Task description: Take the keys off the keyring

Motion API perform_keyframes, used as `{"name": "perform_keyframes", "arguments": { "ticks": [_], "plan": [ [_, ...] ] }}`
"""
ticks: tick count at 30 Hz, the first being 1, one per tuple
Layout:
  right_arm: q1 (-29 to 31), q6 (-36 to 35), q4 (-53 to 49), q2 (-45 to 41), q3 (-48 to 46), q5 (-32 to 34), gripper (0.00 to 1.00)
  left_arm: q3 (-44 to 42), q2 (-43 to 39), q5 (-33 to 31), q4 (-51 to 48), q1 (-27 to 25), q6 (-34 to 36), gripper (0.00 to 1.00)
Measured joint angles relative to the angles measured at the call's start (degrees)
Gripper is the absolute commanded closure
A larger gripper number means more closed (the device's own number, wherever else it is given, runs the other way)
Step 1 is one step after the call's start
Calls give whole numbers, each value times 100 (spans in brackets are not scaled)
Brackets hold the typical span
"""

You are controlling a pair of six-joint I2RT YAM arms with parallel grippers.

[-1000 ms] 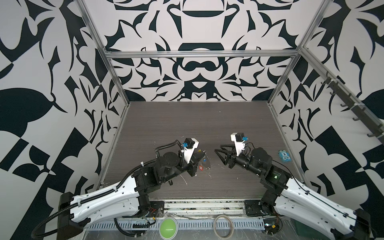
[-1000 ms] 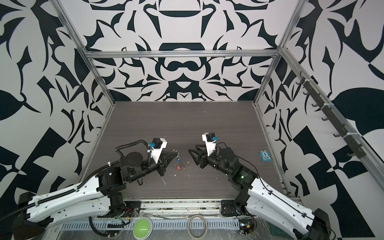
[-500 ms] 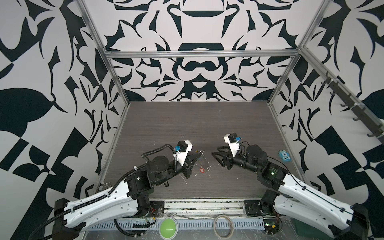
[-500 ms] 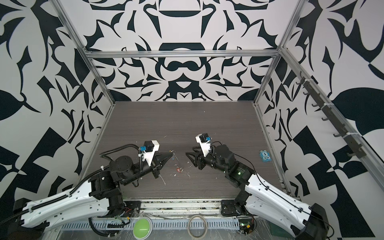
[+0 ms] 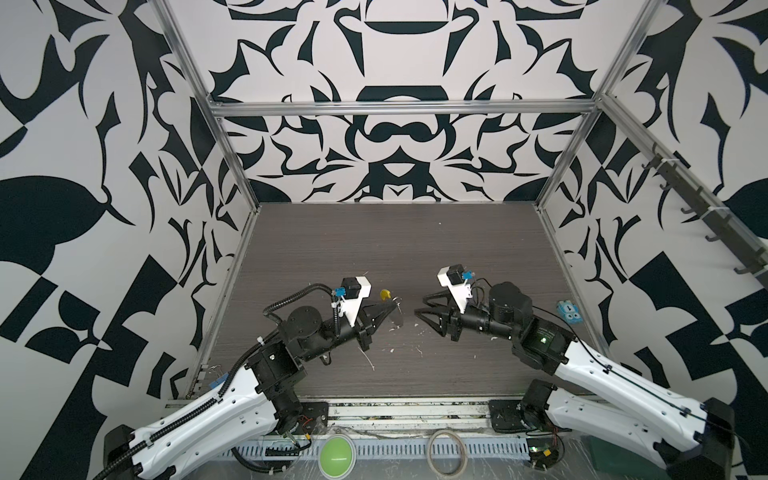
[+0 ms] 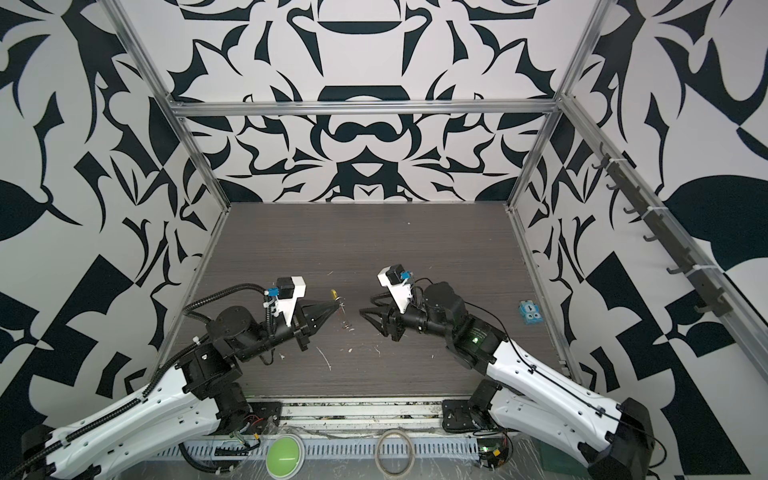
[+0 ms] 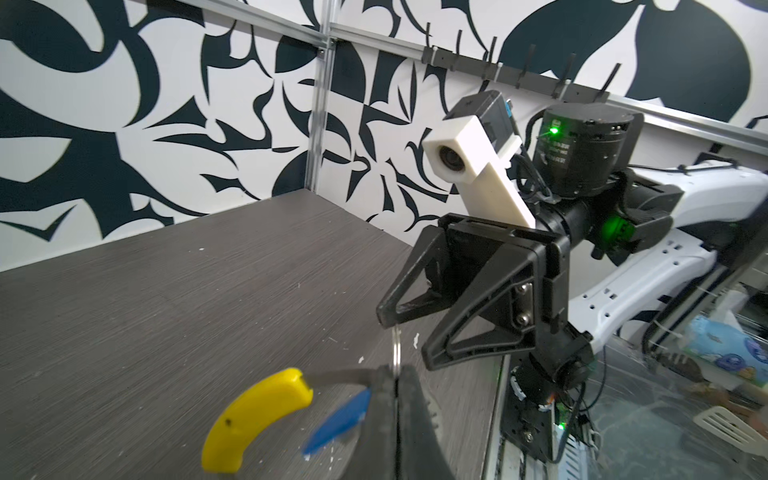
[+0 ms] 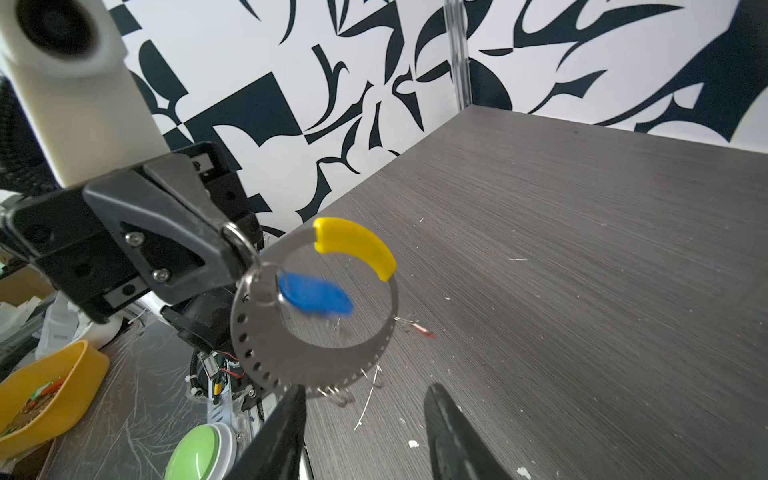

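1. the right claw (image 7: 409, 336), half open and empty, faces the left claw (image 8: 244, 257) and stands apart from it; i judge it should ease in and pinch the blue tag (image 8: 311, 295) by its small ring (image 8: 264, 286), not by the band.
2. the left claw is clenched on the keyring (image 8: 266, 357), holding it off the table (image 8: 582, 249).
3. the keyring is a flat grey band with a row of holes, its yellow sleeve (image 8: 353, 245) on the arc just past the left claw's tips.
4. the blue tag, blurred, hangs just beside those tips.
5. a red tag hangs from the band's edge.
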Motion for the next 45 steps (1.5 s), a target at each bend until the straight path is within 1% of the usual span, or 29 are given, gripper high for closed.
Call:
{"name": "perform_keyframes", "arguments": {
  "ticks": [5, 10, 14, 17, 19, 24, 26, 29, 34, 36, 39, 41, 45],
  "plan": [
    [715, -310, -157, 216, 317, 494, 53, 0, 114, 367, 136, 0, -142, 100],
    [1224, -636, -352, 365, 564, 1043, 54, 0, 140, 601, 254, 11, -243, 100],
    [1379, -787, -468, 354, 573, 1373, 54, 0, 140, 717, 262, 13, -310, 100],
    [1379, -872, -487, 249, 566, 1561, 59, 0, 118, 787, 262, 15, -361, 100],
    [1377, -907, -483, 155, 555, 1626, 59, 0, 90, 837, 260, 15, -389, 100],
    [1377, -962, -468, 103, 511, 1631, 62, 0, 59, 933, 258, 15, -450, 100],
    [1377, -1001, -466, 140, 505, 1624, 64, 0, 57, 994, 260, 20, -481, 100],
    [1377, -1021, -457, 212, 507, 1572, 64, 0, 55, 1058, 258, 20, -505, 100],
    [1377, -1036, -396, 310, 507, 1434, 71, 0, 52, 1084, 258, 20, -542, 100],
    [1377, -1029, -385, 352, 507, 1381, 71, 0, 52, 1093, 258, 20, -546, 100],
    [1377, -1032, -343, 402, 507, 1274, 67, 0, 50, 1095, 258, 20, -549, 100],
    [1377, -1034, -313, 409, 505, 1222, 66, 0, 37, 1097, 258, 20, -549, 100],
    [1377, -1034, -258, 389, 496, 1187, 70, 0, -7, 1099, 256, 20, -549, 100]
  ]
}}
